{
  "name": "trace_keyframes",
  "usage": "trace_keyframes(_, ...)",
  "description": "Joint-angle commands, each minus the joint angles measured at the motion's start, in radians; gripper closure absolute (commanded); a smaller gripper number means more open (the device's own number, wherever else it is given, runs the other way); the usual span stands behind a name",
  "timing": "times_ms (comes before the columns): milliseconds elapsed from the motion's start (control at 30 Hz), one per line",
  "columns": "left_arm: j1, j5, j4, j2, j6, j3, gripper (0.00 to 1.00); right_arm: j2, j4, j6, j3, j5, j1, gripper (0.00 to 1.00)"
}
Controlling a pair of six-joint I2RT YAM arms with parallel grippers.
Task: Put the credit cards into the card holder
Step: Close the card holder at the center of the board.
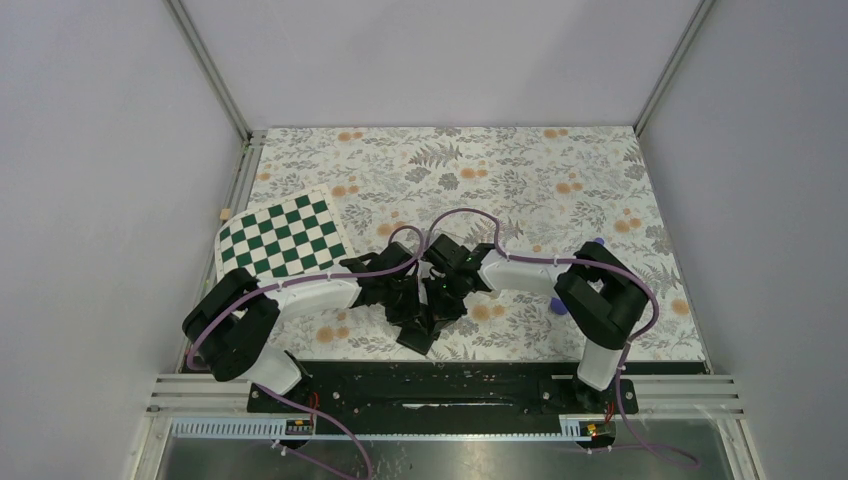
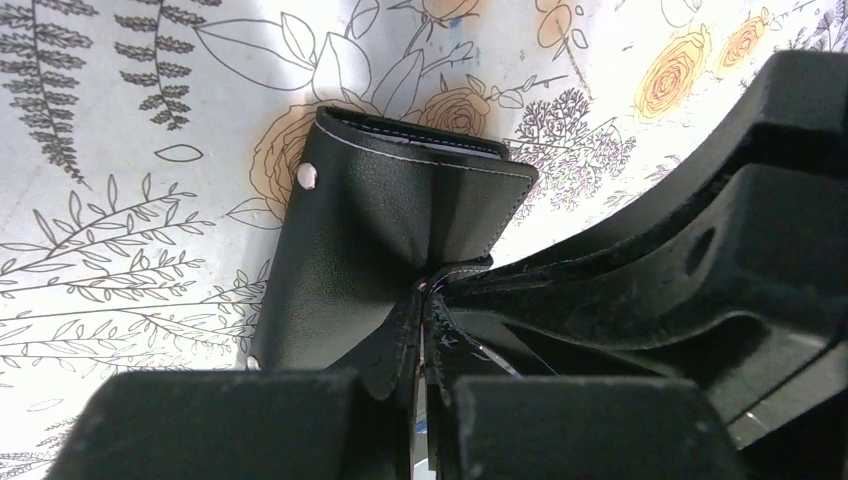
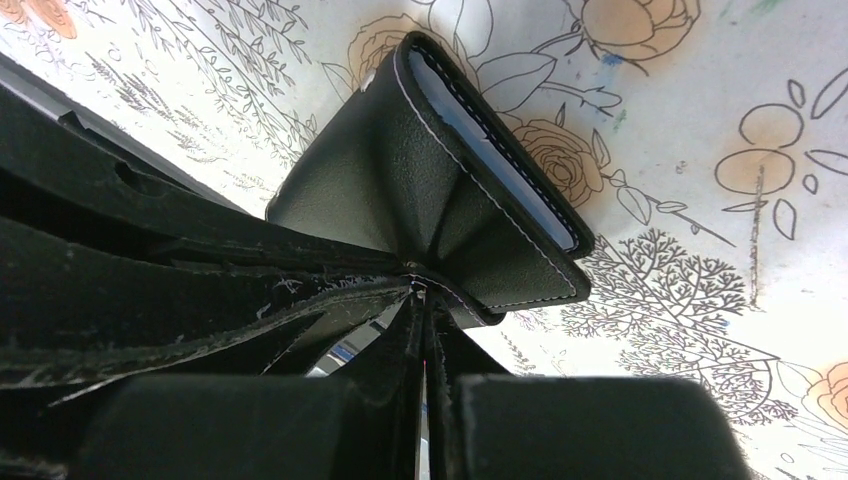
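The card holder [image 1: 418, 335] is a small black folding wallet lying folded on the flowered table near the front edge. Both grippers meet over it. In the left wrist view the card holder [image 2: 370, 230] shows a silver snap, and its cover creases toward my left gripper [image 2: 428, 290], which is shut and pinching its near edge. The right wrist view shows the card holder [image 3: 400, 170] with a pale blue-grey lining along its open side. My right gripper [image 3: 418, 280] is shut, pinching the same puckered cover. The credit cards are hidden.
A green-and-white checkered board [image 1: 282, 237] lies at the left. A purple object [image 1: 558, 307] sits beside the right arm. Metal frame rails border the table on both sides.
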Motion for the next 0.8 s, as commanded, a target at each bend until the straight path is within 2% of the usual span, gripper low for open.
trace_keyframes(0,0.008,-0.162,-0.089,0.053,-0.026,-0.021,1.00,0.095,-0.070,-0.002,0.007,0.167,0.051,1.00)
trace_keyframes(267,0.011,-0.165,-0.072,0.027,-0.032,-0.034,1.00,0.130,-0.070,0.024,0.013,0.206,0.067,1.00)
trace_keyframes(433,0.012,-0.182,-0.106,0.010,0.020,-0.019,1.00,0.140,-0.063,0.029,0.018,0.201,0.067,1.00)
trace_keyframes(600,0.001,-0.213,-0.187,0.035,0.093,0.057,0.90,0.149,-0.053,0.031,0.018,0.186,0.067,1.00)
trace_keyframes(767,-0.013,-0.264,-0.246,0.041,0.145,0.116,0.88,0.148,-0.035,0.031,0.019,0.169,0.067,1.00)
